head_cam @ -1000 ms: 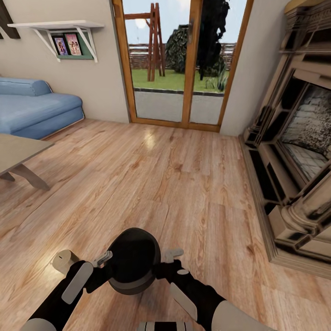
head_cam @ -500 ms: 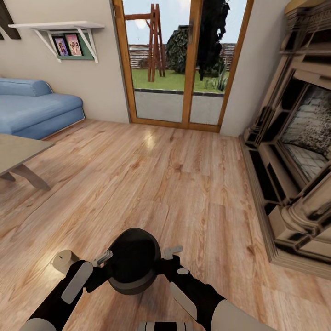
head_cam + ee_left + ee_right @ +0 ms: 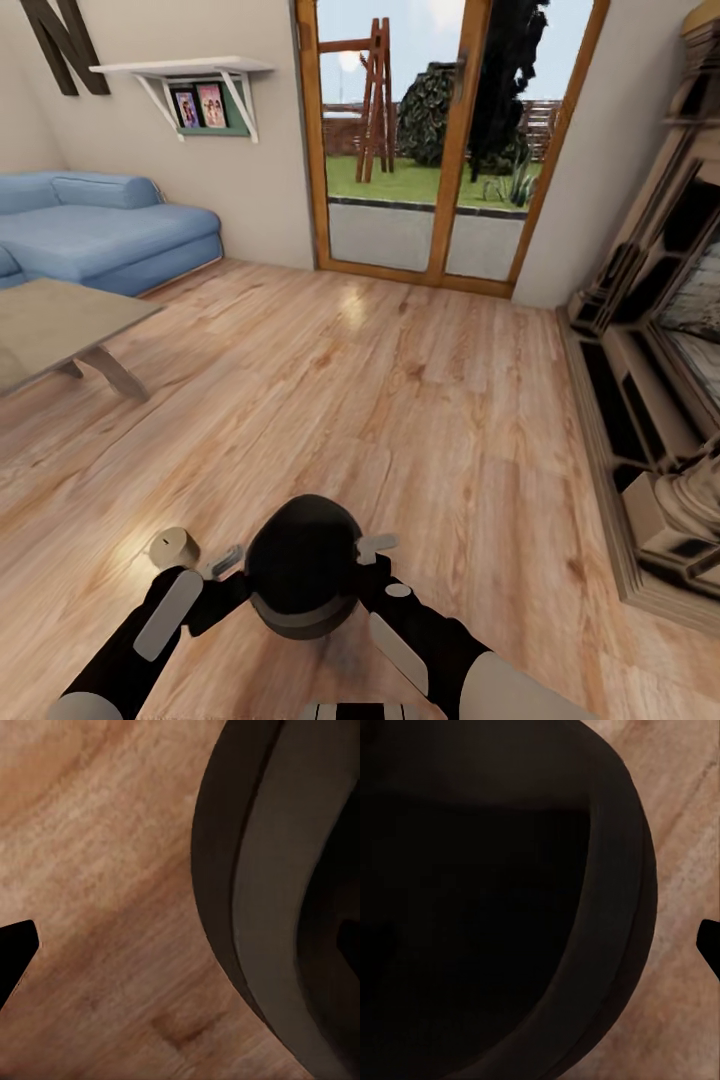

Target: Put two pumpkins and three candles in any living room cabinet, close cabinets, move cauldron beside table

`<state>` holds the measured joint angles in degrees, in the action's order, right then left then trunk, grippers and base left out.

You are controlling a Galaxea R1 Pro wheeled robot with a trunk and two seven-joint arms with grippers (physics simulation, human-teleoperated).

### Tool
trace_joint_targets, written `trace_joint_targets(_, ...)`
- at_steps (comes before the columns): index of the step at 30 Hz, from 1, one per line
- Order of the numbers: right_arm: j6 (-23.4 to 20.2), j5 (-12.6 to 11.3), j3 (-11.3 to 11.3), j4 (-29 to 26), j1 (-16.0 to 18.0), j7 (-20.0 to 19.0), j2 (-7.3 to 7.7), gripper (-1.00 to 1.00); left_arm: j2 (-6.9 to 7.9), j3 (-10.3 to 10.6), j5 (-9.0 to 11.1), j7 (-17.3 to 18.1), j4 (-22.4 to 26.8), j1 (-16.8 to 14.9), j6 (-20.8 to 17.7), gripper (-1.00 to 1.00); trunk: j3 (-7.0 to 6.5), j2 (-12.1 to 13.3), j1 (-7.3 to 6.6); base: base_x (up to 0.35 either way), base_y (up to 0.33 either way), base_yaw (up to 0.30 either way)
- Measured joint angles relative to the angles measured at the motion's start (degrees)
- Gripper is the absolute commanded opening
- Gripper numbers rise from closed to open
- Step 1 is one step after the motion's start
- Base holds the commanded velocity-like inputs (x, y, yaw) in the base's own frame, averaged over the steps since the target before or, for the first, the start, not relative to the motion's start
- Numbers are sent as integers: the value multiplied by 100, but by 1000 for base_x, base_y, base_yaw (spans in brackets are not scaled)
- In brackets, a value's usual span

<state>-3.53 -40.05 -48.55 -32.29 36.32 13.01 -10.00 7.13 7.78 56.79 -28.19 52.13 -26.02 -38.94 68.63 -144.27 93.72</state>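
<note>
— Where's the pot, and what are your grippers doing?

— I've got the squat round matte-black cauldron (image 3: 303, 580) clamped between my two arms, low and near in front of me, above the wooden plank floor (image 3: 400, 400). My left gripper (image 3: 222, 563) presses its left flank, my right gripper (image 3: 372, 548) the right. Whether each one's own fingers are parted or pinched on the rim, I cannot tell.

— How far along are you?

— I judge the cauldron leg is underway. The large low coffee table with the greyish top (image 3: 60, 325) sits far to my left, well apart from the pot, so the placing is left to do. Pumpkins, candles and cabinet I can't judge from here. A small pale cylinder (image 3: 174, 548) stands on the floor just beside my left arm; possibly a candle, I'm unsure.

— Any writing?

— One big dark letter "N" (image 3: 62, 45) on the far left wall. The shelf pictures (image 3: 198, 106) are too small to read.
</note>
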Motion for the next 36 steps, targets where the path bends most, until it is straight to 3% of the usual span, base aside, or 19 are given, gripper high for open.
trace_joint_targets(8, 17, -14, 17, 0, 1, 1, 0, 100, -78, 92, -54, -12, -2, -2, -13, 100, -11, 0, 0, 0, -101, 53)
trace_joint_targets(19, 19, -13, 27, -1, 0, 0, 0, 100, -78, 109, -279, -44, 45, -9, -72, 100, -14, -1, -2, 0, -36, 1)
trace_joint_targets(36, 19, -18, 37, 30, 0, 0, 0, 100, -34, 117, -203, -45, 17, -9, -71, 100, -26, -1, -2, 0, -10, -20)
